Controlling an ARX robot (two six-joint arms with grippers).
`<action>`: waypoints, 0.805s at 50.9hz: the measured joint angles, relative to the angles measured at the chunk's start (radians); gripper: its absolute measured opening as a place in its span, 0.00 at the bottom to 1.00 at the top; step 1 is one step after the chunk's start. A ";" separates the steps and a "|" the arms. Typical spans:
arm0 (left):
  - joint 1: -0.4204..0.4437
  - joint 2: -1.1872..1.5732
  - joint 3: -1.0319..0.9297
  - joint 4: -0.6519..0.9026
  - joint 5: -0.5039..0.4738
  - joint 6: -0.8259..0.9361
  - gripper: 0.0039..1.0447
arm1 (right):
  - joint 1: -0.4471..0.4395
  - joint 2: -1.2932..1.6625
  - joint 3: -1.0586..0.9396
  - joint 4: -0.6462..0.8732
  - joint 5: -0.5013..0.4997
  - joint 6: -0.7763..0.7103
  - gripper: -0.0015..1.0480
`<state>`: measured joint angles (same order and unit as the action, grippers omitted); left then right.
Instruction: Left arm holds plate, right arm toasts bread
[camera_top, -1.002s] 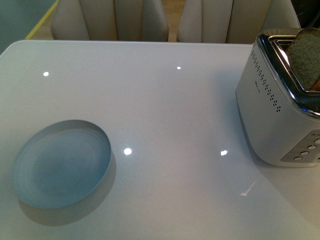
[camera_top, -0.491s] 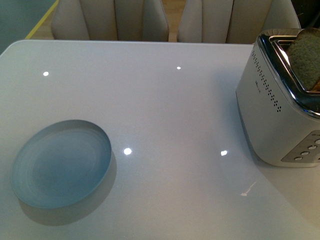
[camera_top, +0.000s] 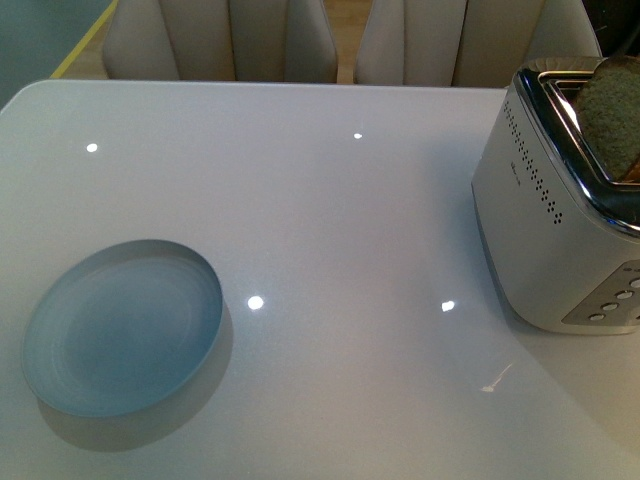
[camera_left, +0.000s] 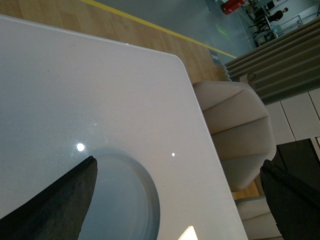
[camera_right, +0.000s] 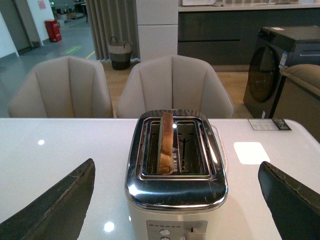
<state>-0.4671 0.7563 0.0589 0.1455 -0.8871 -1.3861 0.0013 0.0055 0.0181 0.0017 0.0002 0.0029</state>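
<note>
White tabletop (camera_top: 330, 220) carried the toaster (camera_top: 560, 200), bread (camera_right: 165, 140) upright in its slot, soft, best pinched at the exposed top crust; plate (camera_top: 122, 326) well apart from toaster, glossy, likely slippery, grip rim; both arms' fingers (camera_right: 55, 205) spread wide, empty.

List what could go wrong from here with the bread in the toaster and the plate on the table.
1. The bread stands high and slightly tilted in the left slot of the toaster; a grasp from the open right gripper may tip or crush it.
2. The plate lies flat on the glossy table; the open left gripper may push it instead of lifting the rim.
</note>
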 joint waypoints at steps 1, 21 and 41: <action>0.000 0.000 0.000 0.000 0.000 0.000 0.93 | 0.000 0.000 0.000 0.000 0.000 0.000 0.91; 0.275 -0.357 -0.062 0.276 0.670 0.948 0.29 | 0.000 0.000 0.000 -0.001 0.000 0.000 0.91; 0.462 -0.631 -0.048 -0.025 0.884 1.362 0.03 | 0.000 0.000 0.000 -0.001 0.000 0.000 0.91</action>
<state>-0.0051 0.1257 0.0109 0.1204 -0.0032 -0.0242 0.0013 0.0055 0.0181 0.0006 0.0002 0.0029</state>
